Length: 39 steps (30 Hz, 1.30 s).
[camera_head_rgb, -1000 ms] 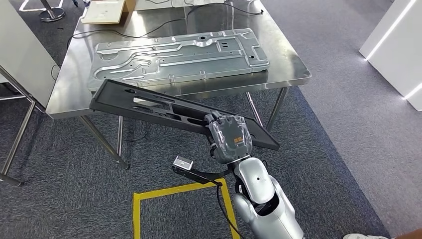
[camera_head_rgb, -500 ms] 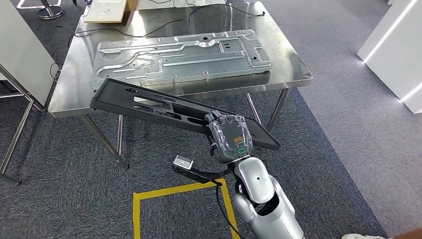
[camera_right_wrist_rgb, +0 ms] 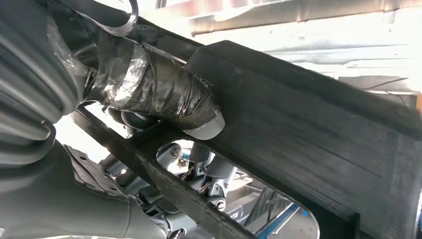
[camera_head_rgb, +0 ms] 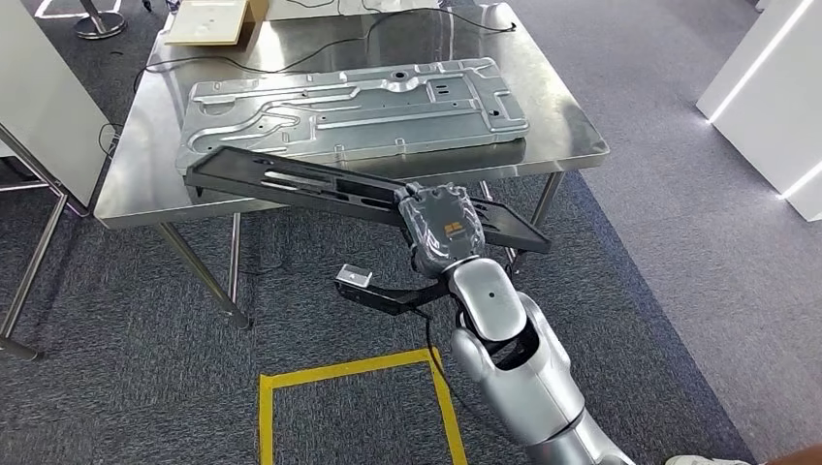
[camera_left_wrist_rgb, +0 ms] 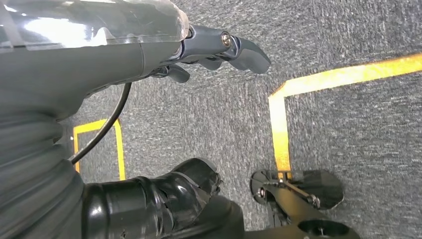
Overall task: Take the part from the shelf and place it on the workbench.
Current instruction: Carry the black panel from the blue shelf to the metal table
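- The right hand (camera_head_rgb: 441,228) is gripping the black part (camera_head_rgb: 320,189), thumb clamped over its frame, and has lifted it since a second ago; its ten o'clock end is now overlapping the workbench (camera_head_rgb: 572,126) edge.
- The silver panel (camera_head_rgb: 354,107) is taking up most of the top at twelve o'clock, leaving only a narrow front strip.
- The left hand (camera_left_wrist_rgb: 219,50) is hanging above the carpet, fingers loosely apart, holding nothing.

Black part (camera_head_rgb: 320,184); shiny silver tabletop (camera_head_rgb: 572,131); grey stamped panel (camera_head_rgb: 359,107); dark grey carpet (camera_head_rgb: 116,358) with yellow tape lines (camera_head_rgb: 339,371).
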Each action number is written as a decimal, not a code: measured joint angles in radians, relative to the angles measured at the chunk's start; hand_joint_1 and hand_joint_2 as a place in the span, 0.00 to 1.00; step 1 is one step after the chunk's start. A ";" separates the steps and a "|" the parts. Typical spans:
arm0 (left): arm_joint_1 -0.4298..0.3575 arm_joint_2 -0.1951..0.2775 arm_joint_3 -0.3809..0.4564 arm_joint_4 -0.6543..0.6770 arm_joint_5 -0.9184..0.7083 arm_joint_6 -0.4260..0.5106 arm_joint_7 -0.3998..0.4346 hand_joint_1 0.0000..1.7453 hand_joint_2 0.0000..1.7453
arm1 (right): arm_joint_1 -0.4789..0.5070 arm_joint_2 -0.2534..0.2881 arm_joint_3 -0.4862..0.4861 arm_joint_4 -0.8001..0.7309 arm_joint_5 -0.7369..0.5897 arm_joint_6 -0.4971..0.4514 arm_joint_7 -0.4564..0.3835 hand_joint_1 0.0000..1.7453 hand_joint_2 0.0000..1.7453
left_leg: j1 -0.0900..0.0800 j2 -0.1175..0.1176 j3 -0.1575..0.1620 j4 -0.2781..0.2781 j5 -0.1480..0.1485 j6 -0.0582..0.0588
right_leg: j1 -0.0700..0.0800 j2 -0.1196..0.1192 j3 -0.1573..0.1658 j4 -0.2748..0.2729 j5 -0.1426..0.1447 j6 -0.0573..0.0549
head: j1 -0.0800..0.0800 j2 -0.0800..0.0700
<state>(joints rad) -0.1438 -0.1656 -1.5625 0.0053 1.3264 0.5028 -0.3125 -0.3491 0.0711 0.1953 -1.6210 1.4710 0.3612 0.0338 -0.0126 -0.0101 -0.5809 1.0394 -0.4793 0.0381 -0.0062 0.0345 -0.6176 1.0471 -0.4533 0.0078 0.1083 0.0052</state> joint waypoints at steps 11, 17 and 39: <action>-0.001 0.011 0.000 0.000 0.014 -0.001 0.006 0.00 1.00 | -0.256 -0.055 0.003 0.200 0.021 0.136 0.067 1.00 1.00 | -0.001 0.000 -0.001 0.000 0.001 0.001 | 0.000 0.000 0.000 0.000 0.002 0.001 | 0.000 0.000; -0.001 0.015 0.000 0.000 0.022 -0.001 0.006 0.00 1.00 | -0.323 -0.062 0.005 0.270 0.033 0.139 0.070 1.00 1.00 | -0.001 0.000 -0.001 0.000 0.001 0.001 | 0.000 0.000 -0.001 0.000 0.002 0.001 | 0.000 0.000; -0.002 0.022 0.000 0.000 0.064 -0.028 0.017 0.00 1.00 | -0.423 -0.076 0.068 0.443 0.051 0.171 0.018 1.00 1.00 | -0.004 0.000 -0.003 0.003 0.000 0.008 | -0.004 0.001 -0.001 -0.005 0.004 0.007 | 0.000 0.000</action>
<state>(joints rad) -0.1461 -0.1433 -1.5625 0.0054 1.3901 0.4746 -0.2957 -0.7722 -0.0047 0.2637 -1.1783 1.5218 0.5319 0.0520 -0.0163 -0.0103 -0.5838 1.0420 -0.4793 0.0465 -0.0098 0.0353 -0.6183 1.0418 -0.4488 0.0145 0.1083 0.0053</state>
